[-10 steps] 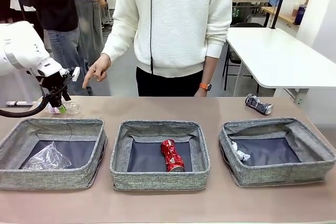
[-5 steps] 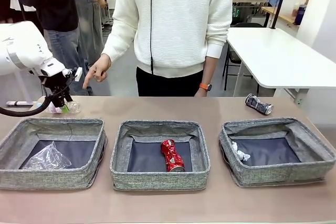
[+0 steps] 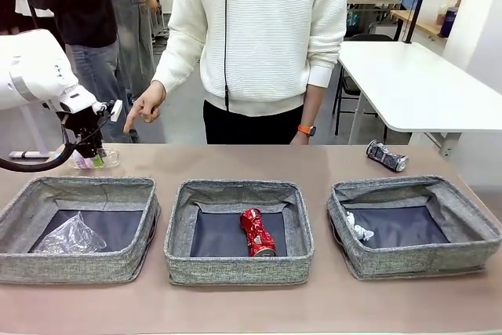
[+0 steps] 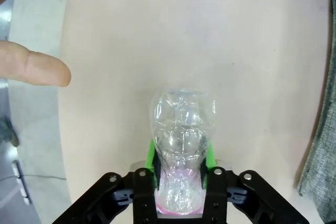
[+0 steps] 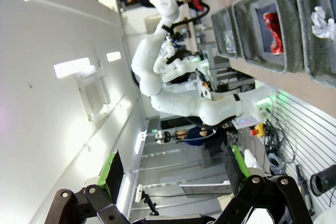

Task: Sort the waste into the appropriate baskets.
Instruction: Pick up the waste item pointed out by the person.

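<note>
Half closed across the clear bottle [image 4: 184, 114] with left gripper [image 4: 181, 153]; lies lengthwise along the worktop's [image 3: 235, 307] far edge, left basket [image 3: 70, 267] just nearward.

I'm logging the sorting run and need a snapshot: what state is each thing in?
left claw: closed around the bottle's narrowed middle
right claw: open
clear bottle: lying on its side, in the left claw
red can: crushed, in the middle bin
dark can: crushed, lying on the table
clear plastic: in the left bin
white paper: crumpled, in the right bin
person's hand: pointing
</note>
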Available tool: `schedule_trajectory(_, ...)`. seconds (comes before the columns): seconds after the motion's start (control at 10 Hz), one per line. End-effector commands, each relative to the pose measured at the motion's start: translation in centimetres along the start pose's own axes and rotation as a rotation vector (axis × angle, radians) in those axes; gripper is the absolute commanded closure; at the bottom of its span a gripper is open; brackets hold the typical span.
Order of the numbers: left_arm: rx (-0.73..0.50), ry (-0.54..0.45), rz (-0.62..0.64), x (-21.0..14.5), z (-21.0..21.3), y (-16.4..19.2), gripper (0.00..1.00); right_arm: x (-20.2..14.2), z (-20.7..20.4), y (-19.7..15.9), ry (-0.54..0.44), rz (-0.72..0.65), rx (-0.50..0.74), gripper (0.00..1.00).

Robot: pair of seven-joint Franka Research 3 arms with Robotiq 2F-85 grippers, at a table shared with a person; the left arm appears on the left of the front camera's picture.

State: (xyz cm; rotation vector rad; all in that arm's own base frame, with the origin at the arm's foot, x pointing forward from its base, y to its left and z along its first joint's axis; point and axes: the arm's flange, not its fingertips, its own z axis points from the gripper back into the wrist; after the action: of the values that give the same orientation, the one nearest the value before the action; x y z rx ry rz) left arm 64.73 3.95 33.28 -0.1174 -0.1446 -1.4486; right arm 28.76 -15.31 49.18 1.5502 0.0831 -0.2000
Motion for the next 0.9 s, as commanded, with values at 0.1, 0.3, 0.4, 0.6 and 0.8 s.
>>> schedule_trajectory(0.1, -0.043, 0.046, 0.06, -0.3, 0.4, -0.6, 0.84, -0.1, 0.1, 0.6, 0.0, -0.007, 0.011, 0.0)
schedule_trajectory(0.3, -0.083, 0.034, 0.146, -0.1, 1.0, -0.9, 0.84, -0.1, 0.1, 0.6, 0.0, -0.007, 0.011, 0.0)
schedule_trajectory(0.4, -0.089, 0.054, 0.198, 0.1, 1.4, -1.2, 0.84, -0.1, 0.1, 0.6, 0.0, -0.007, 0.011, 0.0)
schedule_trajectory(0.6, 0.014, 0.074, 0.453, 1.4, 5.3, -3.2, 0.84, -0.1, 0.1, 0.6, 0.0, -0.007, 0.011, 0.0)
schedule_trajectory(0.8, 0.223, 0.061, 0.843, 4.1, 12.5, -7.9, 0.84, -0.1, 0.1, 0.6, 0.0, -0.007, 0.011, 0.0)
